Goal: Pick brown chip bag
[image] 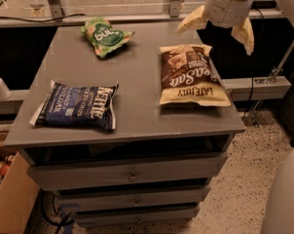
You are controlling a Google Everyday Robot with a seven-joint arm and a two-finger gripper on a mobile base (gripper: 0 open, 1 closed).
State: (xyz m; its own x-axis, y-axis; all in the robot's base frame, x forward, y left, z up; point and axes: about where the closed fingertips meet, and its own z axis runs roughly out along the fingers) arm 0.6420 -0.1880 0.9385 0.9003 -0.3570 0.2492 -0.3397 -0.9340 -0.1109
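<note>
Looking steeply down at the surface (137, 84) from its front, fairly close. Catching the tool (219, 28), spread wide, at top right.

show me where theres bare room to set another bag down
The widest bare strip of the table runs front to back between the Kettle bag and the brown chip bag. Also free: the patch between the green bag and the Kettle bag. Crowded on the right: the brown chip bag fills it, with the open gripper above its far end.
</note>
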